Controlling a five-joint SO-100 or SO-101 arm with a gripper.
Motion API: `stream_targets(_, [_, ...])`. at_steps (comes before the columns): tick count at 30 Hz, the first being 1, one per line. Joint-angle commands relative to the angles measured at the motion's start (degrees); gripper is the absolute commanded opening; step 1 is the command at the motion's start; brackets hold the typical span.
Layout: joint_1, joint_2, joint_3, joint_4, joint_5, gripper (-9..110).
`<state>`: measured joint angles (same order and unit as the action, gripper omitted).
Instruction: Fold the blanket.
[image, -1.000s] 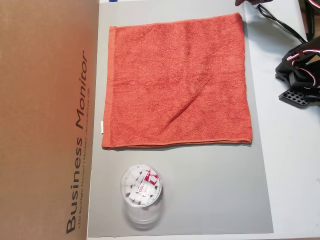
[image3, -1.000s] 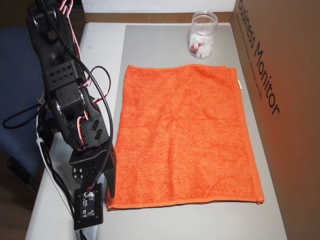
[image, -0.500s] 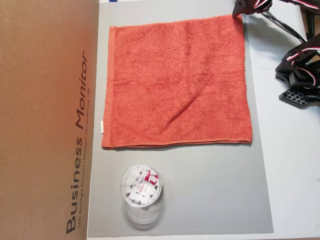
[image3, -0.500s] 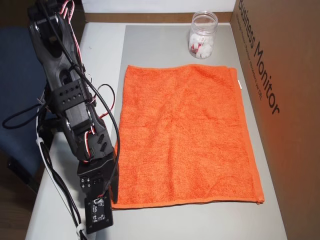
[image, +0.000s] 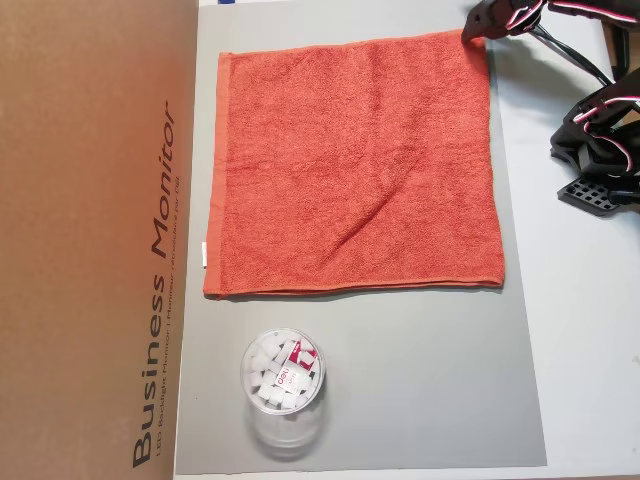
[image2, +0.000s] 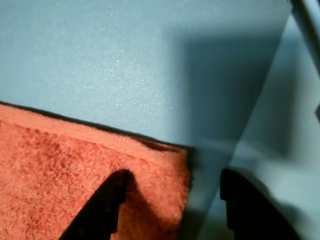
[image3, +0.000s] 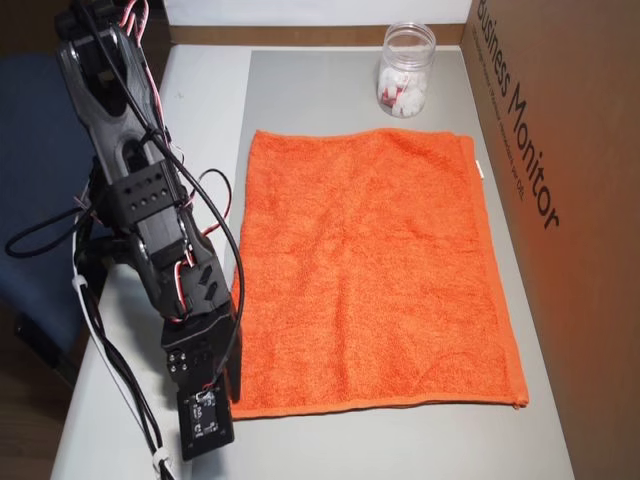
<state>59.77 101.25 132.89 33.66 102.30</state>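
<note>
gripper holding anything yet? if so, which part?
Nothing held yet. The gripper is open, its fingers straddling one corner of the blanket, one finger over the cloth, the other off its edge over the mat.

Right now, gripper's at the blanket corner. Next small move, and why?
Probably close on the corner. In the wrist view the gripper is open and straddles the blanket corner: one finger over the cloth, the other off its edge over the gray mat. The blanket lies flat and unfolded, so pinching comes before lifting it across.
</note>
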Motion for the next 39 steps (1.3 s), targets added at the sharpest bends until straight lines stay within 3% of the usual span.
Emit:
stream_targets(1, [-0.62, 0.35, -0.18, -0.7, -0.26, 19])
stream_targets(19, [-3.43, 0.35, 0.44, -0.7, -0.26, 19])
stream_targets(39, [-3.08, 0.35, 2.29, -0.7, -0.26, 0])
